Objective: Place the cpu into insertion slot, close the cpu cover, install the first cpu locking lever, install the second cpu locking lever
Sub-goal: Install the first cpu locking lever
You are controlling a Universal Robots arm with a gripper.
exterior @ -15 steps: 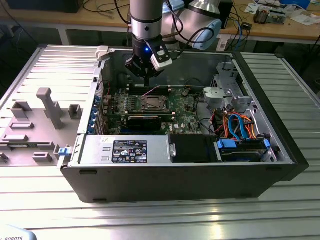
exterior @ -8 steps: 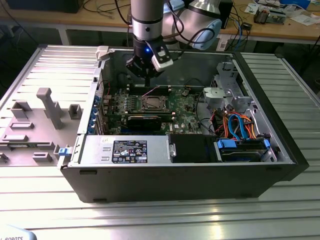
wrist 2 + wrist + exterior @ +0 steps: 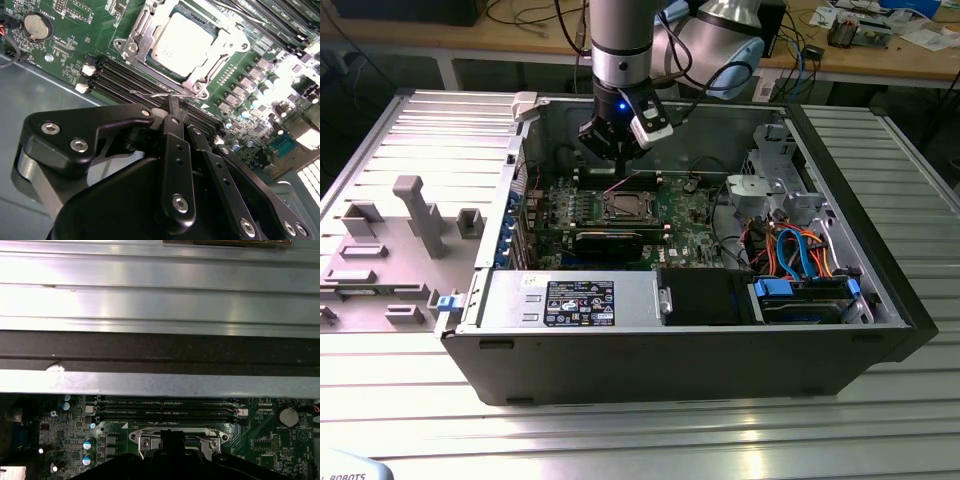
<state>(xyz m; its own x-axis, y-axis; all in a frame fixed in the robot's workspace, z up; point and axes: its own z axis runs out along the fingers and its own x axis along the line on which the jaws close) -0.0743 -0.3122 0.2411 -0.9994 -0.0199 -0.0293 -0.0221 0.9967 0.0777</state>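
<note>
The cpu (image 3: 182,41) lies flat in the insertion slot (image 3: 625,207) on the green board, silvery top up. The cpu cover (image 3: 142,29) is folded down around it as a metal frame. A thin wire locking lever (image 3: 147,93) stands off the board beside the slot, next to the memory slots. My gripper (image 3: 176,102) hangs just over that side of the slot, black fingers (image 3: 172,127) pressed close together, with the lever's end running into their tips. In the exterior view my gripper (image 3: 620,158) is low inside the case, above the slot's far edge. The first wrist view has the gripper (image 3: 170,437) over the socket frame (image 3: 145,436).
Long black memory slots (image 3: 125,80) run right beside the fingers. A coin battery (image 3: 36,26) sits further off. A black expansion card (image 3: 610,241), a power supply (image 3: 570,300), a drive cage (image 3: 780,190) and orange and blue cables (image 3: 790,255) crowd the case; its metal wall (image 3: 160,305) stands close by.
</note>
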